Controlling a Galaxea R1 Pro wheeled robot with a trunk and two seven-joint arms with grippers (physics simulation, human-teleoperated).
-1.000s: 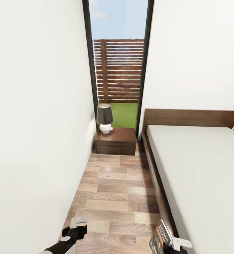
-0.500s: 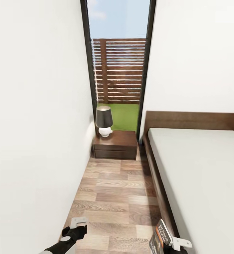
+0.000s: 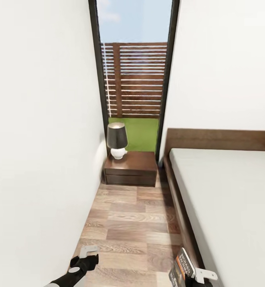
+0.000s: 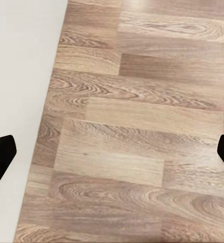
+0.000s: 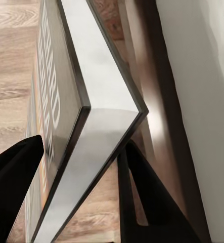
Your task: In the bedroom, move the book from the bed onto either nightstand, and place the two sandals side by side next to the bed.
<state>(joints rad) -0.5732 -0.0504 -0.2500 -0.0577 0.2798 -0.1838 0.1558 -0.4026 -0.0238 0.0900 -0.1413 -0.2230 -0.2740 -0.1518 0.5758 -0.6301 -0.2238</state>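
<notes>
floor (image 3: pixel 128 223) brown wood-grain planks | nightstand (image 3: pixel 130 172) dark brown | mattress (image 3: pixel 232 199) pale grey | lamp shade (image 3: pixel 117 136) black

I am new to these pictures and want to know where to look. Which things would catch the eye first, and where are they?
The tall window straight ahead draws the eye, with a slatted fence and grass behind it. Below it stands the dark nightstand with a lamp on top, at the end of a narrow strip of wooden floor between the left wall and the bed. At the bottom edge, the right gripper holds the book beside the bed frame.
</notes>
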